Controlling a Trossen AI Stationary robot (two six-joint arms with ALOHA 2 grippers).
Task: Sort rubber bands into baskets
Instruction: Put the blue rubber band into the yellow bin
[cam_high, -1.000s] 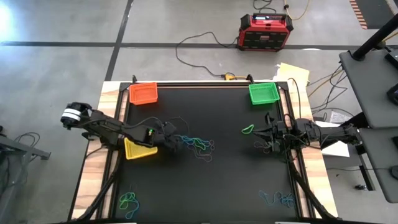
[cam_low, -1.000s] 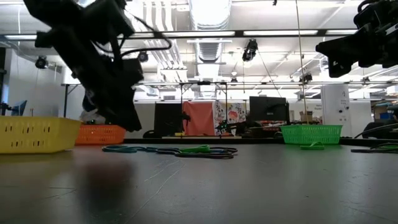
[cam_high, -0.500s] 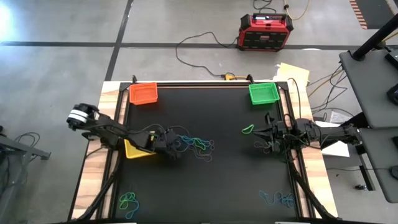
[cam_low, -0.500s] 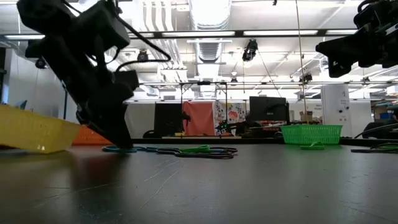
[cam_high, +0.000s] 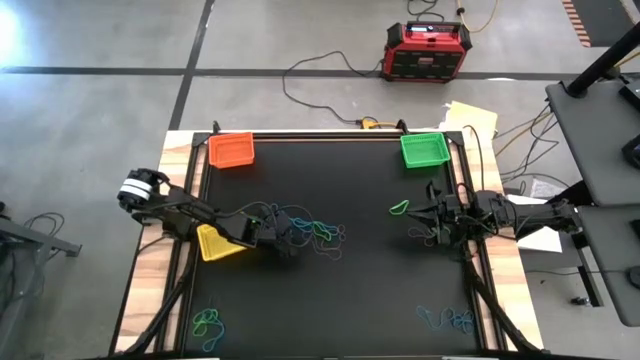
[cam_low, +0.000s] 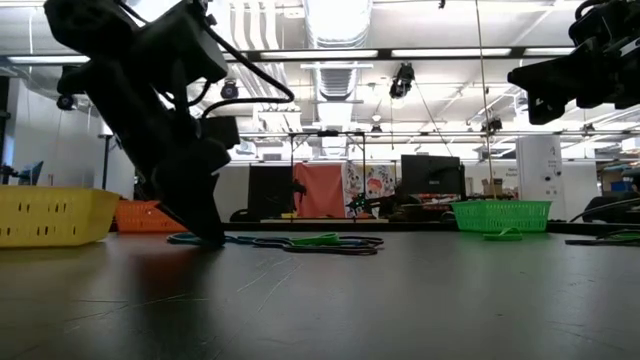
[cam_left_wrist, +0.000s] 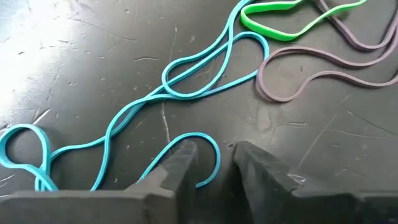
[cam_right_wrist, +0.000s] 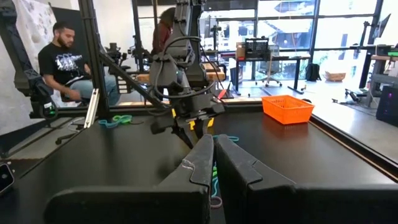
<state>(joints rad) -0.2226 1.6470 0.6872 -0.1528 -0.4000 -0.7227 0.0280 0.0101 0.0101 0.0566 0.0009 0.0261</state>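
Left wrist view: left claw (cam_left_wrist: 213, 163) down on counter (cam_left_wrist: 93, 74), fingers narrowly apart astride blue rubber band (cam_left_wrist: 186, 81) loop (right claw (cam_high: 412, 213) shut, farther off).

No legible text or labels.

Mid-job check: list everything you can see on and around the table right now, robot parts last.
orange basket: one, orange, far left corner of the mat.
green basket: one, green, far right corner.
yellow basket: one, yellow, left edge, skewed beside the left arm.
centre rubber bands: several, blue, green and dark, mid-mat.
lone green band: one, green, right of centre.
near-left bands: a few, green and blue, near left corner.
near-right bands: a few, blue, near right corner.
red-and-black box: one, on the floor beyond the table.
left pincer: down at the centre pile, fingers astride a blue band.
right pincer: shut, at the right edge.
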